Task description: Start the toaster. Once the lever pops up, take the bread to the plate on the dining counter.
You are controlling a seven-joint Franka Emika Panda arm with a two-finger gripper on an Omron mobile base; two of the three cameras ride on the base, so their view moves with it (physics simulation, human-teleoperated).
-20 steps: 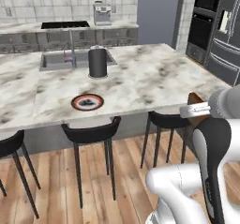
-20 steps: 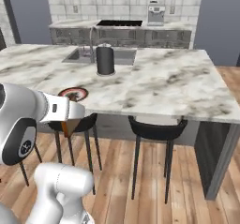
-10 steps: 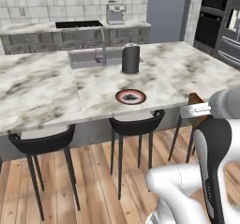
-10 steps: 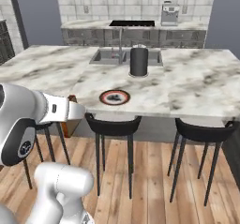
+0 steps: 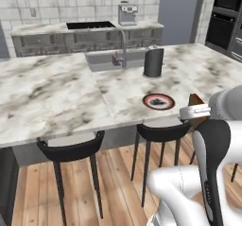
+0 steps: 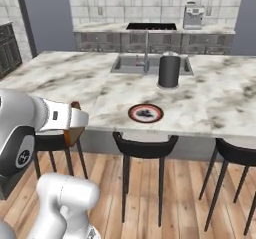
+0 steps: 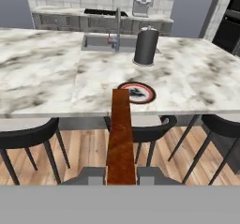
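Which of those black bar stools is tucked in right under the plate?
The middle stool. Its seat sits directly below the counter edge where the plate lies; the other stools stand off to either side of it.

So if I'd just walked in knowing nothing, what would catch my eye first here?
Probably the slice of brown bread clamped edge-on in the robot's jaws, out over the stools. Next, the red-rimmed plate waiting near the front edge of the marble dining counter, with a dark canister standing behind it beside the sink.

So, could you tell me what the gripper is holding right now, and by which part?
The gripper is shut on the bread, pinched across its flat faces at the near end; the rest sticks out edge-on toward the plate.
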